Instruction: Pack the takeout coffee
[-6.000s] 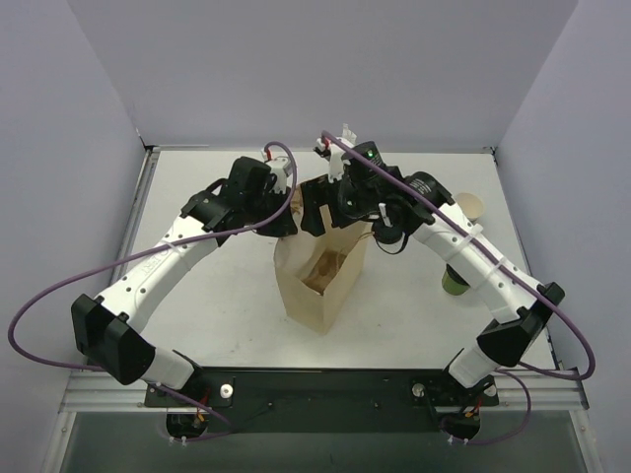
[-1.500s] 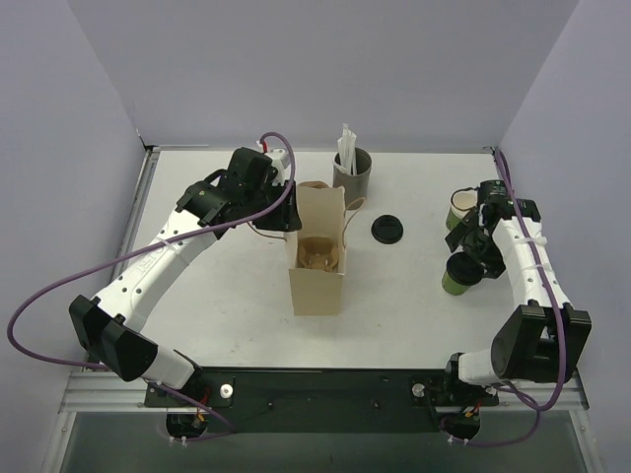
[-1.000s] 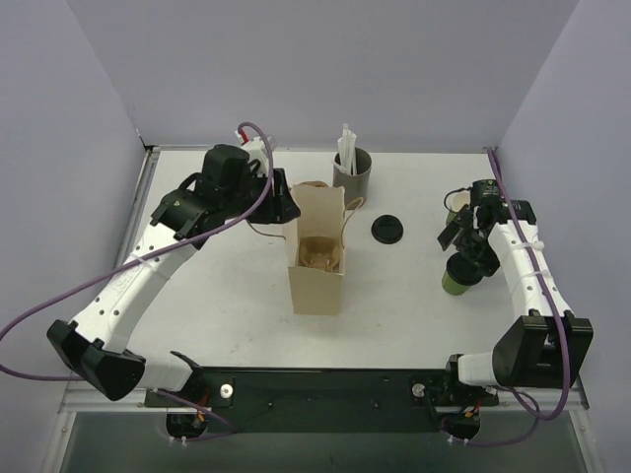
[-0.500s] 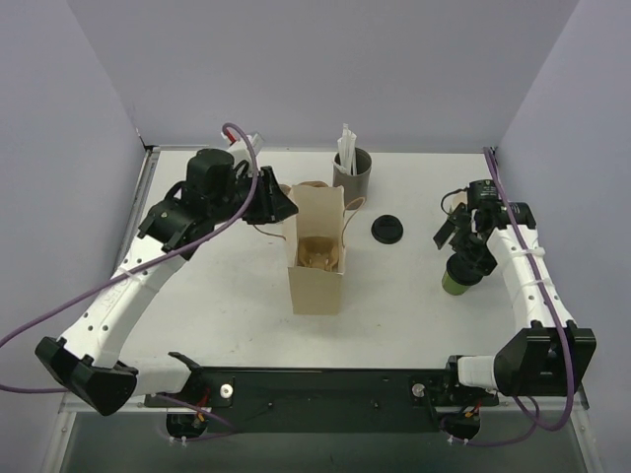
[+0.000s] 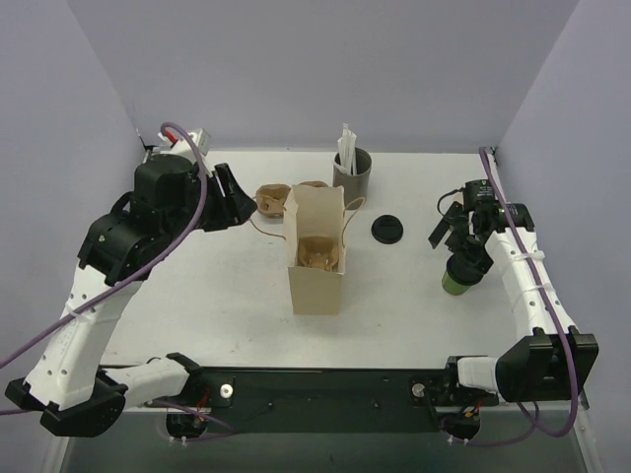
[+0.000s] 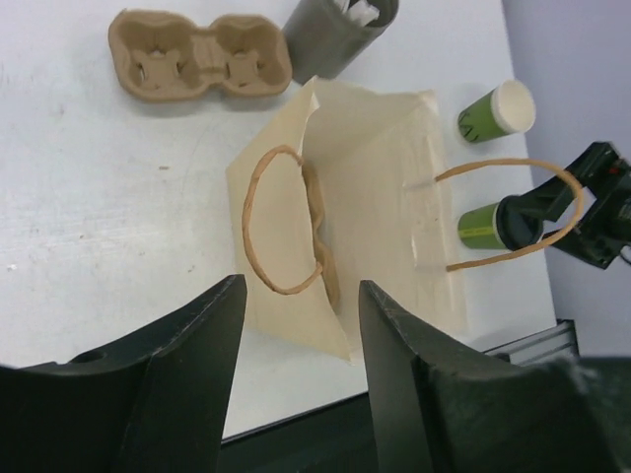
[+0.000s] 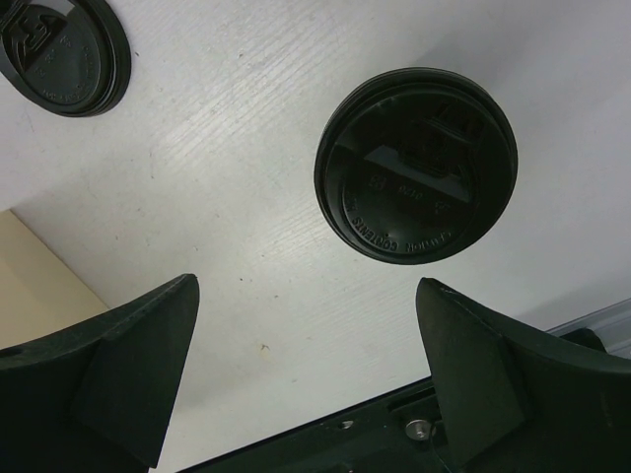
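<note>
With the left gripper (image 6: pixel 301 305) now backed off left of the paper bag (image 5: pixel 315 266), spread and empty, we judge the bag ready, our right gripper (image 7: pixel 308 296) hovering spread above the takeout coffee (image 7: pixel 416 165) to its right.

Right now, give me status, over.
Left gripper open, clear of bag. Right gripper open over lidded green cup, not gripping. Loose lid lies between cup and bag.

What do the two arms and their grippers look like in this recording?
Both arms have white link shells with black joint housings and black bases. A purple cable loops loosely along the left arm, and another runs along the right arm. The left gripper and right gripper are black, each with two broad, flat, matte fingers. No markings are readable.
</note>
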Action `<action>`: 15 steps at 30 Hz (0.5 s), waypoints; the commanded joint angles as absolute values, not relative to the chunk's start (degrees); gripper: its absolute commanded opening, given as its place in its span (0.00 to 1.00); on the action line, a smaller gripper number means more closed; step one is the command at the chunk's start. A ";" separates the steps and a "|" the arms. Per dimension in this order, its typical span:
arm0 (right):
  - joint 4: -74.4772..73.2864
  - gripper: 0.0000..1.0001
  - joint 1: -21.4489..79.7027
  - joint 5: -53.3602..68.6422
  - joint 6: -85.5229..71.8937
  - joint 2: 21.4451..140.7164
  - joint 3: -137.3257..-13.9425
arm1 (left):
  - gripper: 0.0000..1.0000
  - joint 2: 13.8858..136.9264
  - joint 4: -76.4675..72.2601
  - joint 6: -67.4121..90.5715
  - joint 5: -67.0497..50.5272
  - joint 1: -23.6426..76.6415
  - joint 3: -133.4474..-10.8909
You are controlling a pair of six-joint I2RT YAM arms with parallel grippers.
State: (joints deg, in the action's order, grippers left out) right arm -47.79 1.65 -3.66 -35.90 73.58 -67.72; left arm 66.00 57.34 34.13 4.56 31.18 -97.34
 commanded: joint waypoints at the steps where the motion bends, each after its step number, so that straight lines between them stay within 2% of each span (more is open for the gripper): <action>1: -49.83 0.86 2.29 -3.87 -35.60 71.72 -68.56 | 0.62 68.91 61.35 35.07 4.83 32.60 -94.14; 7: -49.66 0.86 2.20 -4.66 -34.89 71.28 -68.20 | 0.68 69.08 53.44 36.47 0.62 33.13 -88.24; 15: -49.57 0.86 2.20 -4.83 -34.54 71.72 -68.47 | 0.64 73.73 49.84 36.21 2.11 34.98 -86.22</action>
